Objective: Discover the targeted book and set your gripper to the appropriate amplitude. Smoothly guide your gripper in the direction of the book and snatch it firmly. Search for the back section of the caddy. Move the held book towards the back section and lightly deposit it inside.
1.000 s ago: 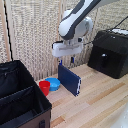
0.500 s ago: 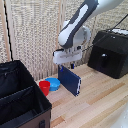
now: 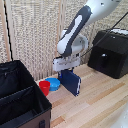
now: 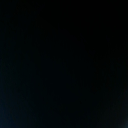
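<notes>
The dark navy book (image 3: 72, 83) stands upright under the white gripper (image 3: 67, 70), which is open. The book's lower corner is on the wooden table. The black caddy (image 3: 21, 98) stands at the exterior view's lower left, its divider splitting it into a near and a far compartment. The book is to the right of the caddy, apart from it. The wrist view is almost entirely black and shows nothing distinct.
A red cup (image 3: 45, 88) and a round blue bowl (image 3: 53, 84) sit on the table between the caddy and the book. A black boxy machine (image 3: 111, 52) stands at the back right. A slatted screen (image 3: 35, 35) backs the table.
The gripper has come lower in the exterior view, almost straight down. The book stays on the table. The caddy, cup and bowl have not moved.
</notes>
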### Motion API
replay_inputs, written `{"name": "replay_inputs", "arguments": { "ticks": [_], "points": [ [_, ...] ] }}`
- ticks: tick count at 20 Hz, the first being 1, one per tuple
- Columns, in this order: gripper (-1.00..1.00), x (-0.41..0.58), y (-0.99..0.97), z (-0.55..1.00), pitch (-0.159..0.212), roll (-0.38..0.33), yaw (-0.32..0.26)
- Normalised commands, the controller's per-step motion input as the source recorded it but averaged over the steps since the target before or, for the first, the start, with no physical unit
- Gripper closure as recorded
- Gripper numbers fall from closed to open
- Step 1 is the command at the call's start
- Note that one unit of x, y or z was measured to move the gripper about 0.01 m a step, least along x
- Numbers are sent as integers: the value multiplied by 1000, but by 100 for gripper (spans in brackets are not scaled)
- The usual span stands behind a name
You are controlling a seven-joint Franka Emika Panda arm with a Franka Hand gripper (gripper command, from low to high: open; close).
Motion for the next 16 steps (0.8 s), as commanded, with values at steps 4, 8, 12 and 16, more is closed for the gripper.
{"name": "replay_inputs", "arguments": {
  "ticks": [4, 8, 12, 16],
  "points": [
    [100, 0, 0, -9, 2, 0, 46],
    [100, -3, 0, 0, 0, 0, 3],
    [100, 74, 139, 21, 2, -55, 5],
    [100, 0, 160, 833, -9, -127, -102]
  ]
}}
